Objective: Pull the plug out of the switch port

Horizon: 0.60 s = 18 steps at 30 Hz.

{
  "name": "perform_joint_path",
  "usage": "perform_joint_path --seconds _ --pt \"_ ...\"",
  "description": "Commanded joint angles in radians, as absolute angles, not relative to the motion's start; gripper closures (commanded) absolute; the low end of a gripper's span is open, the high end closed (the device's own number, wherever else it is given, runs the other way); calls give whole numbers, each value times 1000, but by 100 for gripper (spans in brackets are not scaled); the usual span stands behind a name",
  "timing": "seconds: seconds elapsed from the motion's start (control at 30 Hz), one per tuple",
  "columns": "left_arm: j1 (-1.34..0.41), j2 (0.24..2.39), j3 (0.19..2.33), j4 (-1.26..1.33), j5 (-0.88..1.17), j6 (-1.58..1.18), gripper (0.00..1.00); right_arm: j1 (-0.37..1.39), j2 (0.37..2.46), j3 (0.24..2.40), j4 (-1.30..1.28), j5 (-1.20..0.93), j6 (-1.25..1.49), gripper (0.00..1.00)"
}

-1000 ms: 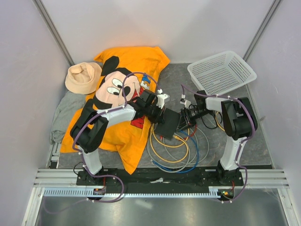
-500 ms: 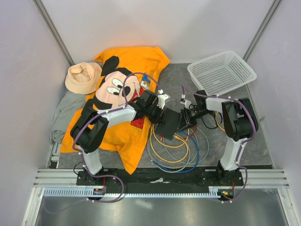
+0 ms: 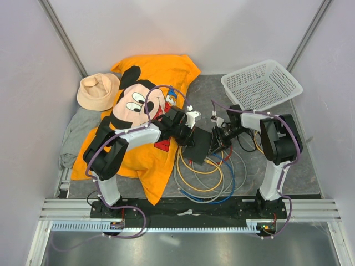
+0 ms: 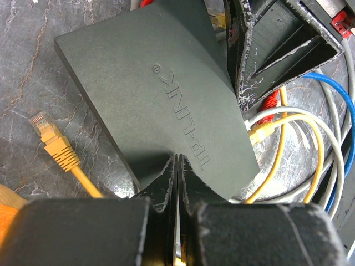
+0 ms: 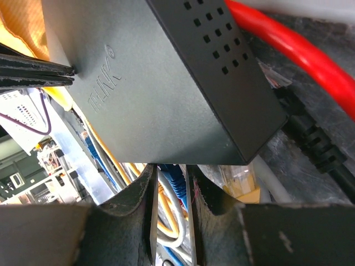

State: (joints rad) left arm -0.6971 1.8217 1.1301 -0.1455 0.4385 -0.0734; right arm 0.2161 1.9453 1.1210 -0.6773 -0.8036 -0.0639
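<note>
Switch (image 3: 198,146) is seen mid-table on grey mat (image 3: 302,166), betw. the two grippers, next to coiled cables (image 3: 206,176). Left gripper (image 4: 177,159): jaws fully closed w/ nothing betw. them, tips pressed on the switch's top face near one edge. Right gripper (image 5: 171,170) is set at the opp. side. Its jaws are nearly closed w/ blue cable (image 5: 173,182) in the narrow gap. It looks pinched, but contact isn't clearly visible from the wrist view. Red cable (image 5: 299,61) is seen running along the switch's vented side. Loose yellow plug (image 4: 52,141) lies on the mat just beside the switch, end free. Orange Mickey shirt (image 3: 150,105) lies under the left arm. Beige hat (image 3: 97,91) is at back left, white basket (image 3: 260,83) at back right.
</note>
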Motion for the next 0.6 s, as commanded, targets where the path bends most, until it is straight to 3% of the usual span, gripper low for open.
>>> perform_joint_path --seconds 0.0,0.13,0.37,0.57 --pt "-703 1839 1118 -150 400 -77 98 199 2029 1202 -629 -544 -103 96" --pt "-704 1841 1121 -155 402 -77 98 192 2060 1270 -660 -555 -101 98" --pt "-707 1832 1112 -147 399 -77 98 190 1945 1063 -583 -548 -83 100" --pt "-710 1835 1112 -149 397 -72 98 133 2071 1293 -629 -633 -89 100"
